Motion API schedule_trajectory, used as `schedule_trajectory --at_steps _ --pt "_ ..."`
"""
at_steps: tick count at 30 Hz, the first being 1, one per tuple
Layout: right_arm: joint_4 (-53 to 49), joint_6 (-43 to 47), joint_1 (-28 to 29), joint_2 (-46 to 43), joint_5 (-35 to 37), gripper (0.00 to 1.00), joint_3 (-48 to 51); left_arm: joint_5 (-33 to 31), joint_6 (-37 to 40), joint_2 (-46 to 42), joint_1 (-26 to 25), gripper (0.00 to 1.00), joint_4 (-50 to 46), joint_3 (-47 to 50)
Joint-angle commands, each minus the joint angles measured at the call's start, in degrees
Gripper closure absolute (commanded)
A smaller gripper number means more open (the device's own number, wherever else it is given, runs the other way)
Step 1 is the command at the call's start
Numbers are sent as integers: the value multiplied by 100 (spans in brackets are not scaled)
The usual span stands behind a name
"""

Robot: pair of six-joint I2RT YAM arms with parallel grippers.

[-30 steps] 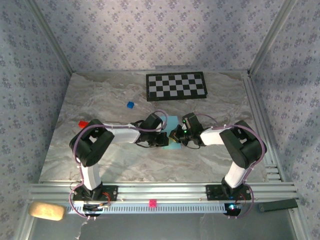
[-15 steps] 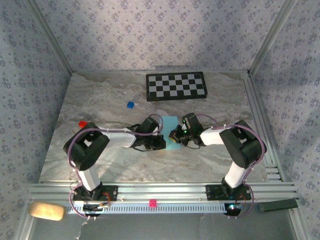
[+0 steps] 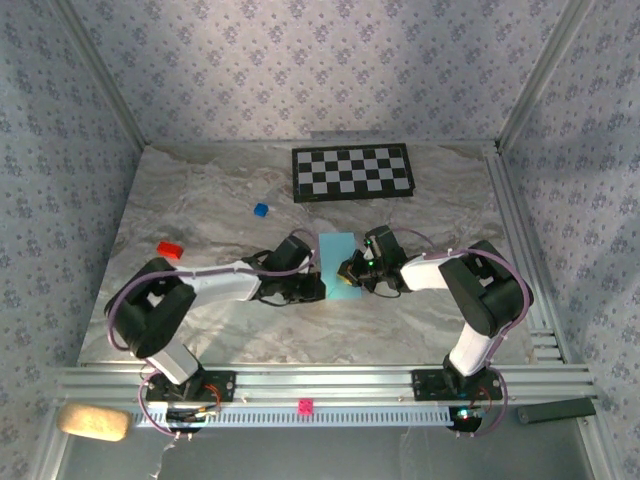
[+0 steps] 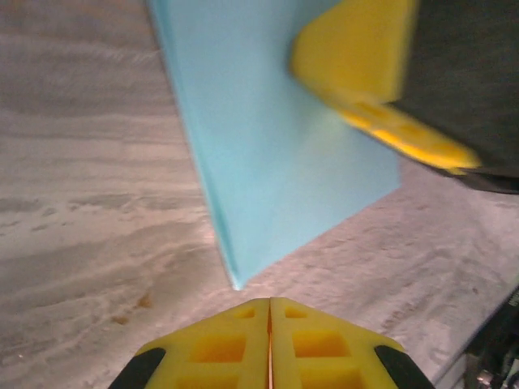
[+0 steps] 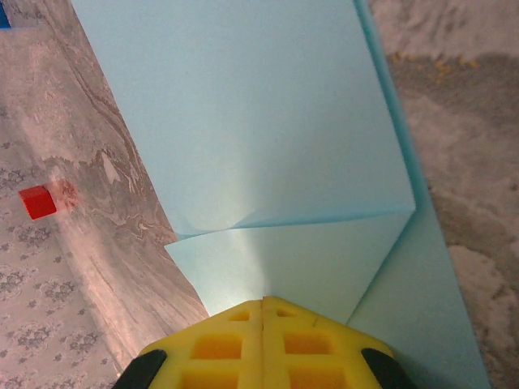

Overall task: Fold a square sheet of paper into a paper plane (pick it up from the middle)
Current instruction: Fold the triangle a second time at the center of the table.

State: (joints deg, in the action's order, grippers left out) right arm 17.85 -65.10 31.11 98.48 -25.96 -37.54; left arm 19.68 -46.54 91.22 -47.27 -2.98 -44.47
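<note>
I am working a fold into the sheet of paper [image 5: 243, 121], which is lying flat on the counter [image 4: 89, 178] between my two grippers. My right gripper [image 5: 263, 312] is pressed together with nothing between its fingers. Its tips are sitting on a turned-over flap whose creases are running out to either side just ahead of them, so I judge it is pinning the fold down. My left gripper [image 4: 269, 316] is also pressed together and holding nothing. It is resting low over bare counter, with the near corner of the sheet just ahead of its tips and the right gripper's yellow finger [image 4: 365, 73] further ahead and to its right.

To do this well, I am keeping the right tips pressing straight down, so the thin sheet is not sliding. The left tips should run along the crease as a blunt edge rather than catching the loose corner and lifting it. I cannot tell from here how sharp the crease is.

Compared with a second ago, my left arm is pulling back: its gripper was over the left part of the sheet and is now off that edge, leaving more blue uncovered. My right gripper is staying where it was, and the sheet is not shifting.
</note>
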Motion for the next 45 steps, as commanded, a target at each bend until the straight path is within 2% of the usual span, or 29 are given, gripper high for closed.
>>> schedule_trajectory --at_steps 1,5,12,16,24,33,37,41,45 --pt "-659 68 -58 231 284 100 139 -17 174 -92 15 92 -11 -278" --pt "-645 68 -44 225 276 100 134 72 156 311 26 92 148 -587" --pt "-578 50 -40 269 214 100 125 -154 191 1138 45 93 -54 -1104" --pt "-541 50 -40 274 180 100 122 -252 162 1387 33 95 -191 -935" --pt "-455 283 -114 198 59 98 48 -326 38 1216 -4 100 -137 -174" --pt "-460 744 -135 -294 -123 96 -229 -315 109 1264 -25 100 -179 -316" --pt "-230 803 -81 -68 -475 95 -333 -322 121 1276 -22 100 -222 -353" --pt "-659 871 -80 338 -405 97 -494 -350 130 1267 -24 100 -235 -334" --pt "-466 721 -515 336 -279 97 -178 -410 153 1243 -20 100 -290 -312"
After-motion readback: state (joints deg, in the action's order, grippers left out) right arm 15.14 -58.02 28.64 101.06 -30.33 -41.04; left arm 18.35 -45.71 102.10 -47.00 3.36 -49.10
